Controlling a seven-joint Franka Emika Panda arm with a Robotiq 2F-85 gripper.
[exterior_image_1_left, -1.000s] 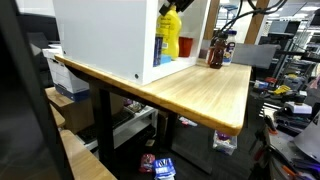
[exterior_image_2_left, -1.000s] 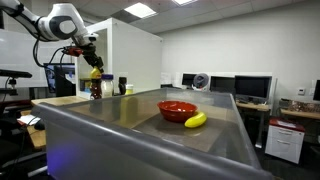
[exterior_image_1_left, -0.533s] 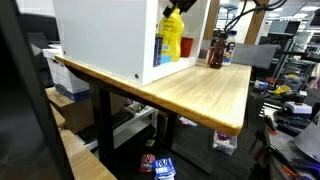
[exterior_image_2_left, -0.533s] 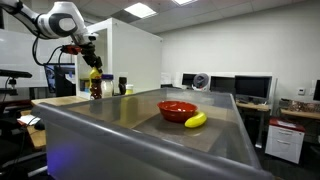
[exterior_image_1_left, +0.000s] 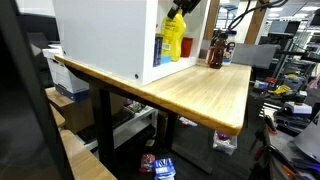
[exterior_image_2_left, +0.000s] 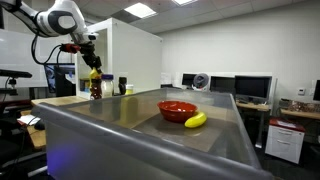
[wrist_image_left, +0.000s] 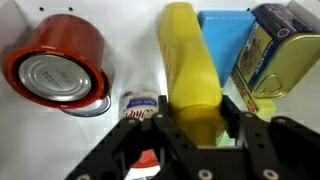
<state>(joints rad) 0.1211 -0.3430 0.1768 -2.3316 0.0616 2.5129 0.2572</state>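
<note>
Red metal can at far left, a small white-labelled jar just beside it – then the tall yellow plastic bottle, pinched between the black fingers – a blue box and blue-and-yellow tin to its right, inside the white cabinet on the wooden desk
</note>
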